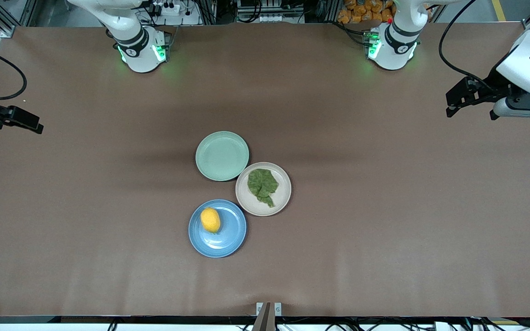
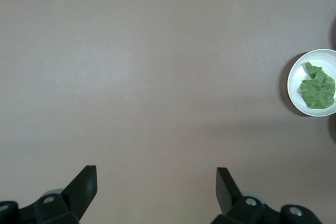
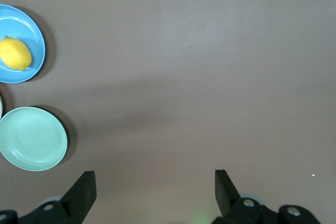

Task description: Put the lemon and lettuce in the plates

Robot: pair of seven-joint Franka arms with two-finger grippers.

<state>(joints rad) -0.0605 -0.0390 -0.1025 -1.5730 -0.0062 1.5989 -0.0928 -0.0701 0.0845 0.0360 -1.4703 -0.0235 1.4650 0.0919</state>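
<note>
Nearest your front camera sits the blue plate (image 1: 217,228), round, shallow and glossy with a raised rim; on it lies the lemon (image 1: 210,219), a small smooth oval of yellow-orange, resting toward the rim on the right arm's side; a little farther from you, and toward the left arm's end, the beige-pink plate (image 1: 263,189) sits just clear of the blue one, matte and pale, and holds the lettuce (image 1: 262,185), a crinkled dark green leaf folded into an irregular shape over the middle of the plate; farther still you see the mint-green plate (image 1: 222,156), the same round rimmed form, bare and touching the beige-pink one; all three rest on the flat brown table (image 1: 384,230), which looks like a smooth mat; farthest back, both arms wait well apart from the plates; the left gripper (image 2: 156,184) hangs over bare table at its own end, its black fingers spread wide and holding nothing; the right gripper (image 3: 155,187) hangs over the table's other end, fingers likewise spread and holding nothing.
</note>
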